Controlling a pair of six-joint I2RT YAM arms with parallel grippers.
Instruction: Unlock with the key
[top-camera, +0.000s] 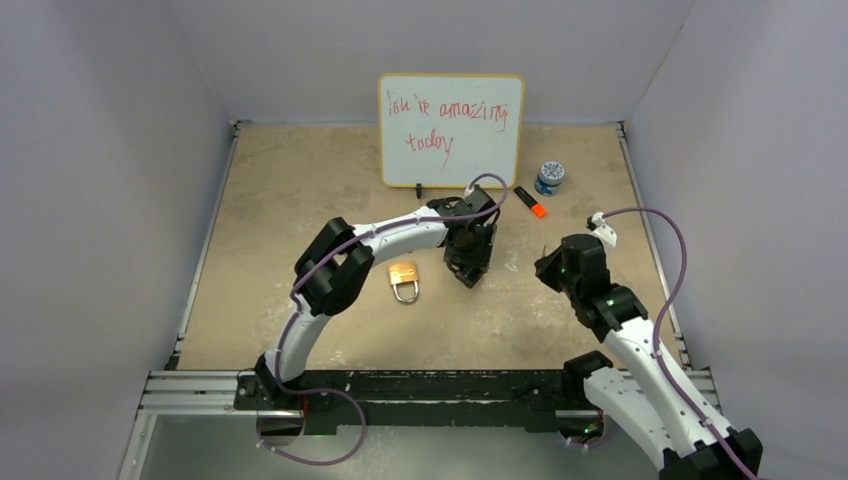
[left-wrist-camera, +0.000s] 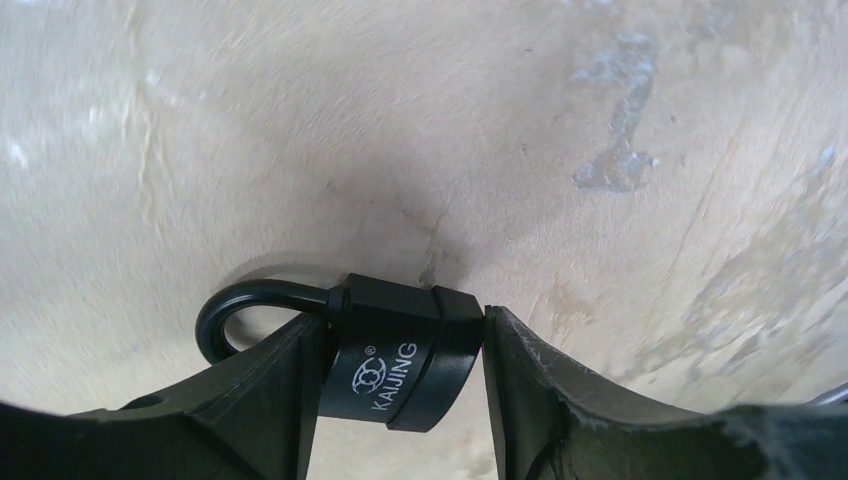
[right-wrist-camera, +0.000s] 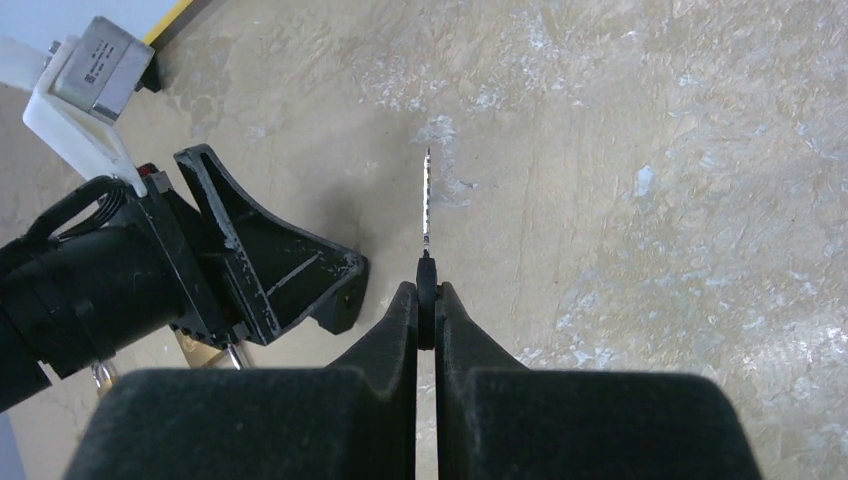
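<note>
My left gripper (top-camera: 468, 268) is shut on a black padlock (left-wrist-camera: 400, 360) marked KAIJING, gripping its body from both sides just above the table. The padlock's black shackle (left-wrist-camera: 225, 315) curves out to the left. My right gripper (top-camera: 548, 264) is shut on the black head of a key (right-wrist-camera: 426, 200). The thin metal blade points forward, away from the fingers (right-wrist-camera: 395, 330). The left gripper also shows in the right wrist view (right-wrist-camera: 270, 270), to the left of the key and apart from it. A brass padlock (top-camera: 404, 281) lies on the table below the left arm.
A whiteboard (top-camera: 450, 130) with red writing stands at the back. An orange marker (top-camera: 531, 203) and a small blue-and-white round container (top-camera: 549, 177) lie at the back right. Grey walls enclose the table on three sides.
</note>
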